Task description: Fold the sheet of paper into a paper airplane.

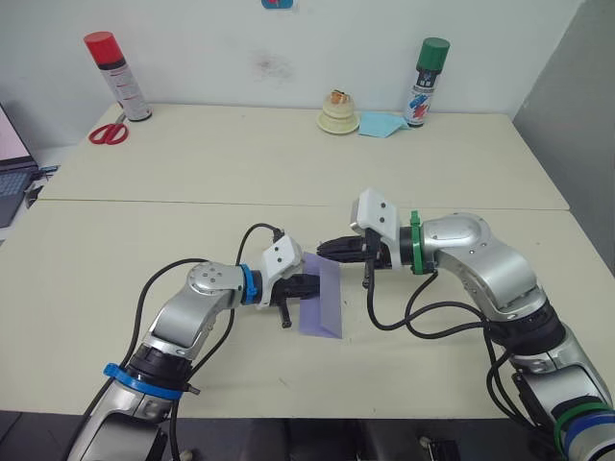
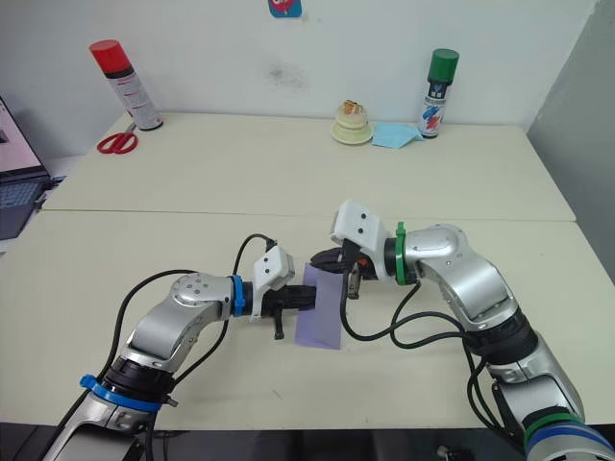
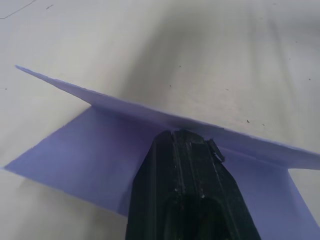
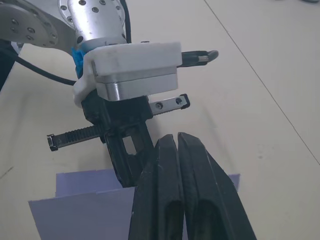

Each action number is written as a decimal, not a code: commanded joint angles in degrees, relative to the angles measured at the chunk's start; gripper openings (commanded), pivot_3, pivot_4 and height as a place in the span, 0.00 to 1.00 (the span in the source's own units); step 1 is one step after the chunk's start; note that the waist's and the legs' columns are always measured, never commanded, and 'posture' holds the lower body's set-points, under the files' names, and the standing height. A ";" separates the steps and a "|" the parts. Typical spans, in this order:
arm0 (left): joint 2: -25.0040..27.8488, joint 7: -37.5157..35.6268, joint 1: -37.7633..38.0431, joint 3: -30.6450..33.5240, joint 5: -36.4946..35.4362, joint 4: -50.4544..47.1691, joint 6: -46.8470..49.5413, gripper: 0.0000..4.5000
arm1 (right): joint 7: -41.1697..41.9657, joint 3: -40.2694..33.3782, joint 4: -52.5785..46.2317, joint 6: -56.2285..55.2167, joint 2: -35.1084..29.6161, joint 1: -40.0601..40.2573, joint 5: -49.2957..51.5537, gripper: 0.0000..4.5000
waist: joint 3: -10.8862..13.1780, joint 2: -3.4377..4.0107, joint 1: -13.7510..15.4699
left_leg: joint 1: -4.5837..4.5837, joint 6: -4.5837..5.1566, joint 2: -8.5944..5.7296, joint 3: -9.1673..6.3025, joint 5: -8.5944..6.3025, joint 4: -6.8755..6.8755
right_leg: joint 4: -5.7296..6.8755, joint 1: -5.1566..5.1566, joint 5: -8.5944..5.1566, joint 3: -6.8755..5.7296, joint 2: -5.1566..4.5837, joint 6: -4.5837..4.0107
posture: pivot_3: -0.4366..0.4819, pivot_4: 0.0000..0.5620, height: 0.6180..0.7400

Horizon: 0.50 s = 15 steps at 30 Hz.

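Sheet of paper (image 1: 322, 303) at lower centre is thin, floppy and crease-prone; left gripper (image 1: 306, 286) closed pinning it, right gripper (image 1: 332, 248) closed above the sheet; grip edges only.

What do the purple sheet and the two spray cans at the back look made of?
The sheet of paper looks like thin matte paper: one flap stands up from a sharp crease. The red-capped can and the green-capped can look like printed metal with glossy, probably plastic caps; the metal is a guess.
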 commanded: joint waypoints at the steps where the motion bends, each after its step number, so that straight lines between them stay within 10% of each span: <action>1: -0.52 -0.33 -1.23 0.04 0.31 -0.18 -1.57 0.00 | 1.22 1.24 -0.57 -2.36 -1.09 -1.36 -1.80 0.03 | 0.00 0.00 -0.02 | 0.00 0.00 0.00 0.01 0.00 0.00 | 0.00 0.00 0.00 0.01 0.00 0.00 | 0.48 0.27 0.98; 15: -1.98 -0.63 -2.50 -0.44 0.46 -0.19 -1.87 0.00 | 4.07 6.22 3.20 -8.49 -0.68 -3.80 -8.58 0.03 | 0.00 0.00 0.00 | 0.00 0.00 0.01 -0.01 0.00 0.02 | 0.03 -0.01 0.01 -0.01 0.01 -0.01 | 0.48 0.27 0.98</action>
